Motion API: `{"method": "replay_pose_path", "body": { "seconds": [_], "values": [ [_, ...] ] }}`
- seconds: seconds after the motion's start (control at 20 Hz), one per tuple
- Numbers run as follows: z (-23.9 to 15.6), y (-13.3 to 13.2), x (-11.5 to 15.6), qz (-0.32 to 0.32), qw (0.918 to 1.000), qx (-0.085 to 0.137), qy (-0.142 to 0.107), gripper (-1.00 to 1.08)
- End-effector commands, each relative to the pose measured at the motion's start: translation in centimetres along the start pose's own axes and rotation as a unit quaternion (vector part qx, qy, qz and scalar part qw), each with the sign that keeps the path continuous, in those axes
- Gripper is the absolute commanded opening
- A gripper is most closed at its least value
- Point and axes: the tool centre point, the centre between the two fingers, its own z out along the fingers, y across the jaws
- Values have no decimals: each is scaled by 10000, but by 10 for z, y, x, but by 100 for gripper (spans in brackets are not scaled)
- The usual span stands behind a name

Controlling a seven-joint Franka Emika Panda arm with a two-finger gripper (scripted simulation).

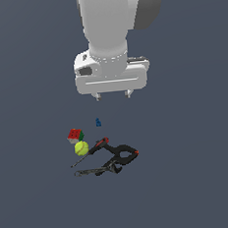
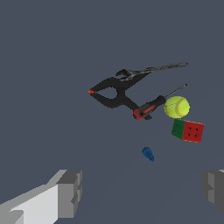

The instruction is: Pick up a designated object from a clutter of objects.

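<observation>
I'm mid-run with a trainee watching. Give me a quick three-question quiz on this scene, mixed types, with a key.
1. True or false: the gripper is shut on the blue piece.
2. Which item lies closest to the yellow-green ball? A) the blue piece B) the red-and-green cube C) the gripper
3. Fill in: the black clamp has tips coloured ____.

Key: 1 false, its fingers stand wide apart above the clutter, holding nothing; 2 B; 3 red.
</observation>
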Motion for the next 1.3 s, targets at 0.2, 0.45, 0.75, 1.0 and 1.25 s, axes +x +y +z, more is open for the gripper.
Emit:
{"method": "replay_pose_path", "body": {
  "seconds": [0.2, 0.45, 0.75, 1.0, 1.25],
  "values": [
    [-6, -10, 3, -86, 9999, 33, 72, 100],
    [-16, -29, 9, -259, 9994, 99, 211, 100],
    [-16, -28, 8, -250, 9994, 95, 202, 100],
    [-11, -25, 8, -367, 9991, 93, 206, 100],
    [-2, -21, 8, -603, 9979, 87, 211, 100]
  ]
}}
